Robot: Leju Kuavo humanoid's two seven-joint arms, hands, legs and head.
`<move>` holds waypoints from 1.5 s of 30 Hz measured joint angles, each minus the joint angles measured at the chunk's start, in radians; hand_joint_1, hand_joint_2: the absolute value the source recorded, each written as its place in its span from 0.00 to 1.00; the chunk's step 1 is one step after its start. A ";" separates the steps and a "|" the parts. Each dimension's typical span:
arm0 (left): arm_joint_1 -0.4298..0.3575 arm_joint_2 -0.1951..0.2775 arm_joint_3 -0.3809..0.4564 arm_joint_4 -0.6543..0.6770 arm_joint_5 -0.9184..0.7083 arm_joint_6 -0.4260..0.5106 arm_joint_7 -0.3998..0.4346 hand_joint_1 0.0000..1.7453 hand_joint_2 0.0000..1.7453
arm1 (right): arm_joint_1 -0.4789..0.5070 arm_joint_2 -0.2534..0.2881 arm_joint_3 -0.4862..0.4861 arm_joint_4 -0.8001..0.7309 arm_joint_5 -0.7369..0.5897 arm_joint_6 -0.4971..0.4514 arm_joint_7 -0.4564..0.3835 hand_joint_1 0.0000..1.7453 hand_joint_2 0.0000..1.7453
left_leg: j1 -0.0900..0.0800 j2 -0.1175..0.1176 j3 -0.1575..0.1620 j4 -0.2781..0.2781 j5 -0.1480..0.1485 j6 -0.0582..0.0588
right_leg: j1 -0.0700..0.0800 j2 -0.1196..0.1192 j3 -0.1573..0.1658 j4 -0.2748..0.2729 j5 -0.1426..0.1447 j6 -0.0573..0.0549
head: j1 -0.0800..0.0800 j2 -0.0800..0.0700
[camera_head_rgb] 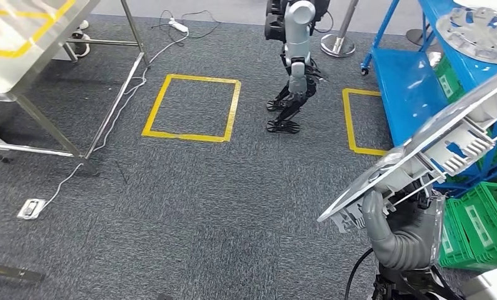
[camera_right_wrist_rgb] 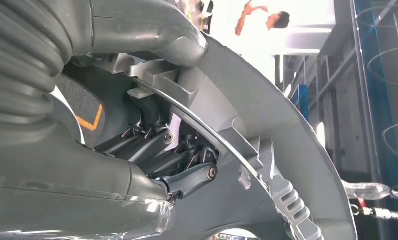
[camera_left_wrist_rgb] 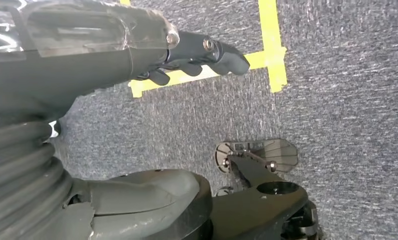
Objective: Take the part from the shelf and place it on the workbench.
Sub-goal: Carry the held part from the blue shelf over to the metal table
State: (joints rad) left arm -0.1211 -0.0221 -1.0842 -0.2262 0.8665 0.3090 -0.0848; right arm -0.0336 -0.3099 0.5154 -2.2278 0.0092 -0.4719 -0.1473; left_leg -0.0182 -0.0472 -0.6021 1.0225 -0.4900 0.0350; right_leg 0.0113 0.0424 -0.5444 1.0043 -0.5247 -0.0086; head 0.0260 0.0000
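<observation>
- Progress: pickup looks done. Right hand (camera_head_rgb: 401, 228) grips the large grey-and-white ribbed plastic disc part (camera_head_rgb: 434, 147) at its lower rim, thumb on the outer face, fingers (camera_right_wrist_rgb: 189, 177) curled behind the rim in the right wrist view.
- Part is off the blue metal shelf rack (camera_head_rgb: 414, 87), held tilted in the air at the robot's right, just beside the rack's lower tier. A similar round part (camera_head_rgb: 480, 31) sits on the rack's top level.
- Left to do: carry and place. Steel-framed workbench with a yellow-marked tabletop (camera_head_rgb: 27, 37) stands well apart, at the far left of the head view. My read: roughly halfway, transport not finished.
- Left hand (camera_left_wrist_rgb: 196, 57) hangs over the grey carpet floor (camera_head_rgb: 202, 200), fingers spread open, holding nothing.
- Open room: wide stretch of carpet between the robot and the workbench, marked by a yellow taped square (camera_head_rgb: 192, 107).
- Edges to watch:
  - part's upper rim is close to the rack and the green plastic crates (camera_head_rgb: 480, 225); a turn left should swing it away, I judge;
  - second humanoid robot (camera_head_rgb: 294, 62) stands just right of the square, beside a likely path;
  - white cable (camera_head_rgb: 117, 109) and floor socket (camera_head_rgb: 31, 208) lie by the workbench legs: trip risk on approach.
</observation>
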 joint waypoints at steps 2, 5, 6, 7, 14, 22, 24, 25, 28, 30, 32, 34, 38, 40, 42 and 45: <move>0.000 0.001 0.000 0.000 0.000 0.000 0.000 0.00 1.00 | 0.000 0.000 0.000 0.000 0.000 0.000 0.000 1.00 1.00 | 0.000 0.006 0.002 -0.001 -0.001 -0.002 | 0.000 0.005 0.000 0.000 -0.001 -0.001 | -0.004 0.000; -0.001 0.001 0.000 0.000 0.000 0.000 -0.001 0.00 1.00 | 0.000 0.000 0.000 0.000 -0.001 0.000 -0.001 1.00 1.00 | 0.000 0.010 0.004 -0.001 -0.003 -0.005 | 0.000 0.010 0.000 0.001 -0.001 -0.002 | -0.008 0.000; -0.001 0.001 0.000 0.000 0.000 0.000 -0.001 0.00 1.00 | 0.001 0.000 0.000 0.000 -0.002 0.000 -0.001 1.00 1.00 | 0.000 0.011 0.004 -0.001 -0.004 -0.005 | 0.000 0.011 0.000 0.001 -0.001 -0.003 | -0.010 0.000; -0.001 0.001 0.000 0.000 0.000 0.000 -0.001 0.00 1.00 | 0.001 0.000 0.000 0.000 -0.002 -0.001 -0.001 1.00 1.00 | 0.000 0.011 0.004 -0.001 -0.004 -0.006 | 0.000 0.011 0.000 0.001 -0.002 -0.003 | -0.010 0.000; -0.001 0.002 0.000 0.000 0.002 0.000 -0.001 0.00 1.00 | 0.002 0.000 0.000 0.000 -0.013 -0.005 -0.004 1.00 1.00 | -0.001 0.011 0.004 -0.002 -0.005 -0.005 | 0.000 0.012 0.001 0.000 -0.003 -0.005 | -0.010 0.000; -0.001 0.003 0.000 0.000 0.004 0.000 -0.001 0.00 1.00 | 0.002 0.000 0.000 0.005 -0.027 -0.007 -0.001 1.00 1.00 | -0.002 0.010 0.003 -0.001 -0.005 -0.005 | -0.001 0.011 0.002 -0.001 -0.003 -0.005 | -0.009 0.000; -0.001 0.003 0.000 0.000 0.003 -0.001 -0.003 0.00 1.00 | 0.003 0.000 0.000 0.005 -0.027 -0.007 -0.001 1.00 1.00 | -0.002 0.009 0.004 -0.001 -0.005 -0.005 | -0.001 0.011 0.002 -0.001 -0.003 -0.005 | -0.009 0.000; -0.001 0.003 0.000 0.000 0.003 -0.002 -0.003 0.00 1.00 | 0.003 0.000 0.000 0.005 -0.027 -0.007 -0.001 1.00 1.00 | -0.002 0.009 0.004 -0.001 -0.005 -0.005 | -0.001 0.011 0.002 -0.001 -0.003 -0.005 | -0.009 0.000; -0.001 0.003 0.000 0.000 0.003 -0.003 -0.006 0.00 1.00 | 0.003 0.000 0.000 0.005 -0.027 -0.008 -0.001 1.00 1.00 | -0.002 0.009 0.004 -0.001 -0.005 -0.005 | -0.001 0.011 0.002 -0.001 -0.003 -0.005 | -0.009 0.000; -0.001 0.003 0.000 0.000 0.003 -0.004 -0.007 0.00 1.00 | 0.004 0.000 0.000 0.005 -0.027 -0.008 -0.001 1.00 1.00 | -0.002 0.009 0.004 -0.001 -0.005 -0.004 | -0.001 0.011 0.002 -0.001 -0.003 -0.005 | -0.009 0.000; -0.001 0.003 0.000 0.000 0.003 -0.004 -0.007 0.00 1.00 | 0.004 0.000 0.000 0.005 -0.027 -0.009 -0.001 1.00 1.00 | -0.002 0.009 0.004 -0.001 -0.005 -0.004 | -0.001 0.011 0.002 -0.001 -0.003 -0.005 | -0.010 0.000; -0.001 0.003 0.000 0.000 0.003 -0.004 -0.007 0.00 1.00 | 0.005 0.000 0.000 0.005 -0.027 -0.010 -0.001 1.00 1.00 | -0.002 0.009 0.004 -0.001 -0.005 -0.004 | -0.001 0.011 0.002 -0.001 -0.003 -0.005 | -0.010 0.000; -0.001 0.003 0.000 0.000 0.003 -0.006 -0.007 0.00 1.00 | 0.005 0.000 0.000 0.005 -0.028 -0.010 -0.002 1.00 1.00 | -0.002 0.009 0.004 -0.001 -0.005 -0.004 | -0.001 0.011 0.002 -0.001 -0.003 -0.005 | -0.010 0.000; -0.001 0.003 0.000 0.000 0.003 -0.008 -0.007 0.00 1.00 | 0.005 0.000 0.000 0.005 -0.028 -0.010 -0.004 1.00 1.00 | -0.002 0.009 0.004 -0.001 -0.005 -0.004 | -0.001 0.011 0.002 -0.001 -0.003 -0.005 | -0.010 0.000; -0.001 0.003 0.000 0.000 0.003 -0.010 -0.007 0.00 1.00 | 0.005 0.000 0.000 0.005 -0.028 -0.010 -0.007 1.00 1.00 | -0.002 0.009 0.004 -0.001 -0.005 -0.004 | -0.001 0.011 0.002 -0.001 -0.003 -0.005 | -0.010 0.000; -0.001 0.003 0.000 0.000 0.003 -0.010 -0.007 0.00 1.00 | 0.005 0.000 0.000 0.005 -0.028 -0.010 -0.008 1.00 1.00 | -0.002 0.009 0.004 -0.001 -0.005 -0.004 | -0.001 0.011 0.002 -0.001 -0.003 -0.005 | -0.010 0.000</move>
State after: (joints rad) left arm -0.1225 -0.0195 -1.0842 -0.2262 0.8694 0.2985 -0.0919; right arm -0.0289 -0.3098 0.5154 -2.2225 -0.0188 -0.4822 -0.1549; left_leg -0.0205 -0.0385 -0.5983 1.0210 -0.4952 0.0306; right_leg 0.0104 0.0535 -0.5419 1.0030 -0.5274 -0.0133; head 0.0164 0.0000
